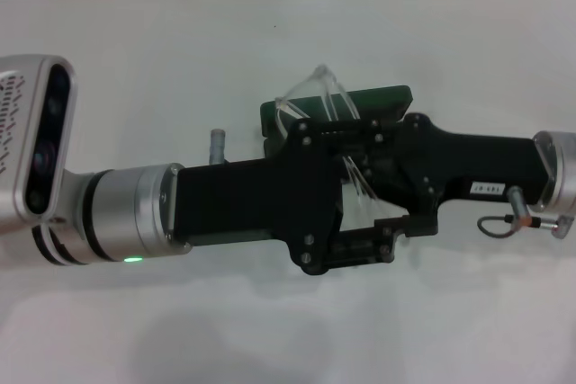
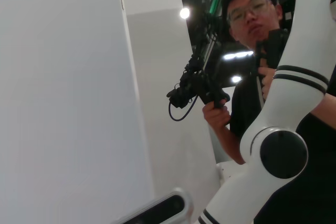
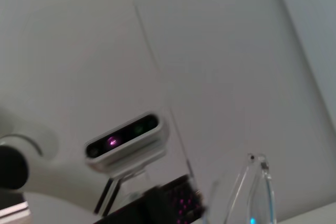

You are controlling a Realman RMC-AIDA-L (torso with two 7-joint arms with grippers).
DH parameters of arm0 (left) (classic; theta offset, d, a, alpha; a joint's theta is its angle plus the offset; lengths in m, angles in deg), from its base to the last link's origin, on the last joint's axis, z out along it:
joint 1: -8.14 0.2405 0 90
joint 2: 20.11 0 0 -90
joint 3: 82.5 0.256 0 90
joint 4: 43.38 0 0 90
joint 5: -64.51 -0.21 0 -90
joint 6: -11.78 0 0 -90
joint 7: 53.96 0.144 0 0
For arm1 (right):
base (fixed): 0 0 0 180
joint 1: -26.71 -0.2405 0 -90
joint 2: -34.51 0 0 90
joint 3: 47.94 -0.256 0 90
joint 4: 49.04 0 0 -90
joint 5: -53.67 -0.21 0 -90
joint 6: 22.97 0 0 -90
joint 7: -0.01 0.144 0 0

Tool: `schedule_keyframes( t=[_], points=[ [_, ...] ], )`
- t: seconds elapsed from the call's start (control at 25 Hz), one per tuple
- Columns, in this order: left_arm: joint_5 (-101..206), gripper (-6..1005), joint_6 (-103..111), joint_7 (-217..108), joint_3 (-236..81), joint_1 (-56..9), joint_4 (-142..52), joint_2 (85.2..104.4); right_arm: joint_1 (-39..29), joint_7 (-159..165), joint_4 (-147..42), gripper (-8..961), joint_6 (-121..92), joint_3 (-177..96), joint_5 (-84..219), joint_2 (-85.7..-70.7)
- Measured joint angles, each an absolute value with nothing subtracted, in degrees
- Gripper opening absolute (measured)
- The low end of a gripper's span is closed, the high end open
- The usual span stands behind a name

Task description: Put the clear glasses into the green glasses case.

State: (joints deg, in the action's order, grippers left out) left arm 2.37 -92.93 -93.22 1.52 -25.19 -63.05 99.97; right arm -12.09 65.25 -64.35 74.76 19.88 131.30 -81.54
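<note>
Our two arms meet in the middle of the white table [image 1: 135,60]. The left gripper [image 1: 346,254] and the right gripper [image 1: 355,146] sit close together, right over the green case [image 1: 387,99]. The case lies flat on the table behind them, mostly hidden. The clear glasses [image 1: 310,96] stick up above the grippers and the case. The left gripper is part open, but we cannot tell if the right gripper is apart or together. A small white label [image 1: 486,188] is on the right arm, too tiny to read.

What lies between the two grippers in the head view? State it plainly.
The clear glasses lie there, above the green glasses case, where the left gripper and right gripper meet. The head view shows it.
</note>
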Motion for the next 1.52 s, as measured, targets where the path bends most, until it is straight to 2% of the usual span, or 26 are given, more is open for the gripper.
schedule_keyframes(
  t=[1.52],
  points=[
    [3.0, 578, -91.4, -93.3, 1.5, -24.8, -63.4, 99.95, -10.1, 69.7, -70.3, 119, 74.5, 21.0, 133.3, -80.44]
  ],
)
